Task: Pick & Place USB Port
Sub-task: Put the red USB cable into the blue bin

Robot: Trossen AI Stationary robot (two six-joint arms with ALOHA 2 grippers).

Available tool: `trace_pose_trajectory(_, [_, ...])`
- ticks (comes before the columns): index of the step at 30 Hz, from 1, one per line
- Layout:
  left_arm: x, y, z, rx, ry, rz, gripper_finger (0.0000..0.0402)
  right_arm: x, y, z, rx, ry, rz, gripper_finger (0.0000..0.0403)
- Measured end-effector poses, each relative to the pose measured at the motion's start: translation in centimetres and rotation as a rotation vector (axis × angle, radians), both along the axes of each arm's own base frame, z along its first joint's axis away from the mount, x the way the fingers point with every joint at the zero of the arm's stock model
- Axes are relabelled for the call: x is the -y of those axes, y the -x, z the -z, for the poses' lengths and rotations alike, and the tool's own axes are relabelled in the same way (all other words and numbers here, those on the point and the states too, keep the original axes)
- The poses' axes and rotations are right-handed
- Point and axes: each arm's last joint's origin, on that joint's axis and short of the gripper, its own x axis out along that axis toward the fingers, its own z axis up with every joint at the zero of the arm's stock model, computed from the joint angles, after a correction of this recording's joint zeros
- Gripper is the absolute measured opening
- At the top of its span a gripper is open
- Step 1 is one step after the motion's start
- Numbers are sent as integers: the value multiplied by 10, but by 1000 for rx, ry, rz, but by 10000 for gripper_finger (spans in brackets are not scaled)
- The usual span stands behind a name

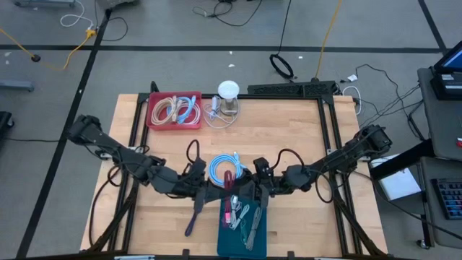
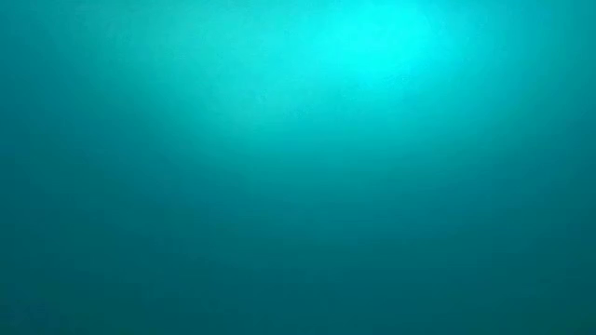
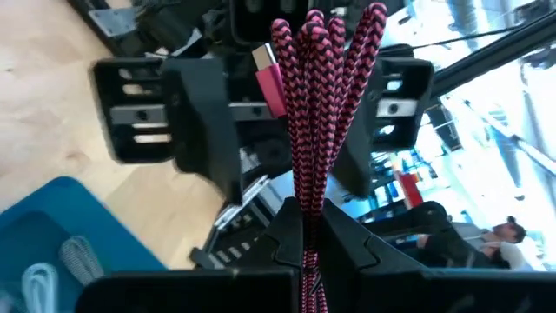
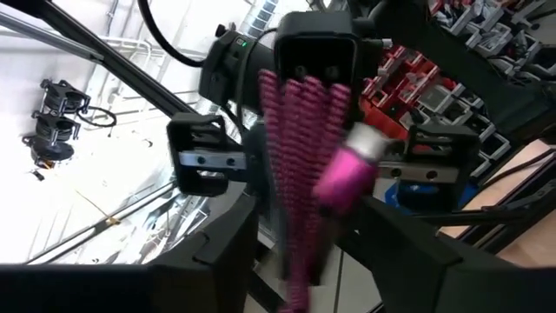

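A pink braided USB cable (image 1: 229, 184), folded into a bundle, hangs between both grippers over the far end of a blue tray (image 1: 242, 242). My left gripper (image 1: 219, 189) is shut on it. In the left wrist view the bundle (image 3: 317, 113) rises from my left gripper (image 3: 308, 239), with its pink plug (image 3: 269, 74) near the looped end. My right gripper (image 1: 249, 189) faces it from the table's right and is open. In the right wrist view its fingers (image 4: 230, 235) stand on either side of the bundle (image 4: 295, 174) and plug (image 4: 347, 174). The low view shows only a teal blur. My left gripper pinches the folded bundle between its two fingers (image 3: 347, 239), several strands together, at a spot (image 3: 308, 209) below the plug and the looped end. The fingers come level from the table's left. The bundle is lifted clear of the table above the tray.
The blue tray holds several other cables (image 1: 249, 220). A coiled light-blue cable (image 1: 224, 167) lies just beyond the grippers. A red bin of cables (image 1: 173, 110) and a white round object (image 1: 228, 90) sit at the far edge. A purple strap (image 1: 193, 217) lies left of the tray.
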Motion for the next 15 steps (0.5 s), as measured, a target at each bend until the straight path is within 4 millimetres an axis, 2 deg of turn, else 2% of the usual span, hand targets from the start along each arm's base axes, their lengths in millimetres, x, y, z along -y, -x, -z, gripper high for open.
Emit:
trace_pose_trajectory(5, [4, -9, 10, -17, 0, -3, 12, 0, 0, 0, -3, 2, -1, 149])
trace_pose_trajectory(8, [1, -10, 8, -5, 9, -8, 12, 0, 0, 1, -7, 4, -1, 119])
trace_pose_trajectory(13, [-1, -10, 6, 8, 2, -23, 13, -2, 0, 1, -8, 10, -9, 44])
trace_pose_trajectory(15, [-1, -10, 4, 25, 7, 6, 26, -2, 1, 0, 0, 28, -8, 16])
